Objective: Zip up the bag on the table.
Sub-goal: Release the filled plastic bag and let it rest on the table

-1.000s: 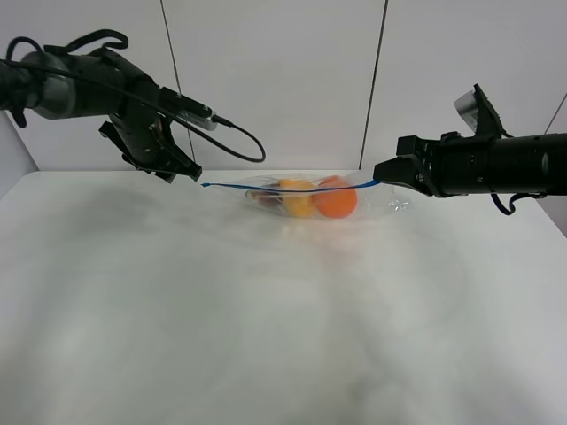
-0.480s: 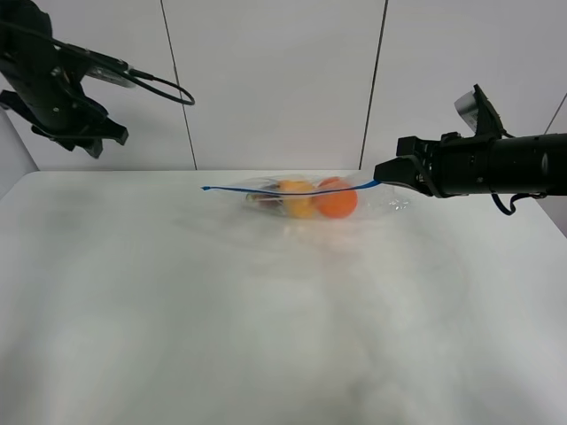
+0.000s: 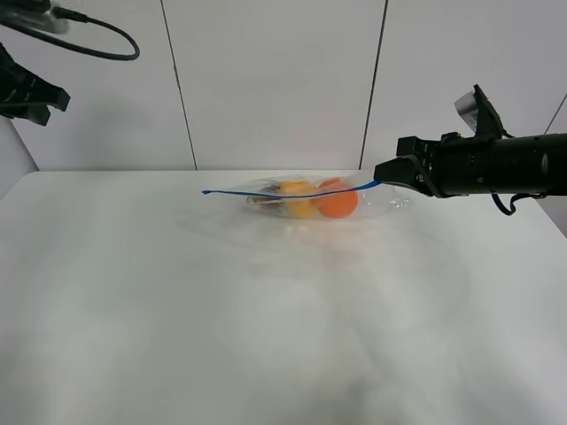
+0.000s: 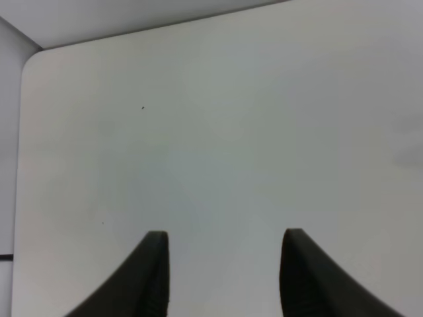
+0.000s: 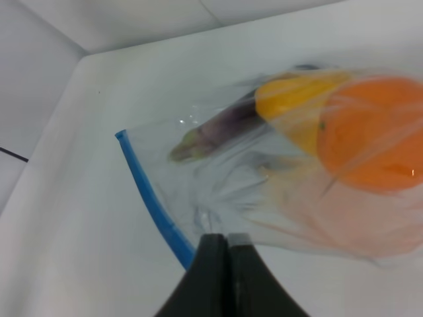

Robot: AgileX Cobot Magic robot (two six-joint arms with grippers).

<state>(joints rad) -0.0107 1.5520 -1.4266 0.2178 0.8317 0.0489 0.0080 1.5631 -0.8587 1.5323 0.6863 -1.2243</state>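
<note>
1. Clear, crinkly plastic zip bag (image 3: 306, 197): lies on its side near the far edge of the plain white bench (image 3: 266, 310), about mid-width. It contains a round orange fruit (image 3: 336, 200), a yellow fruit (image 3: 299, 198) and a purple eggplant (image 5: 218, 129).
2. Blue zip strip (image 3: 266, 191): marks the long axis of the bag. In the high view it runs left to right, nearly parallel to the far edge of the bench. Its left end is free, and its right end meets the right pincer. Whether the two lips are pressed together along the whole length cannot be told.
3. Right pincer (image 3: 383, 173): the jaws are closed and clamp the right end of the strip, so the bag extends away from the fingertips toward the left arm. The wrist view shows the strip (image 5: 153, 198) leading straight out from the closed tips (image 5: 223, 241).
4. Left pincer (image 3: 27, 93): hangs high above the far left corner of the bench, well apart from the bag. The jaws are spread and empty (image 4: 223, 236), with only bare bench beneath them.
5. Governing relation: the right arm touches the bag, while the free end of the strip lies below and to the right of the left pincer. Any further pass along the zip probably runs along this left-to-right axis, with the right grip as anchor.
</note>
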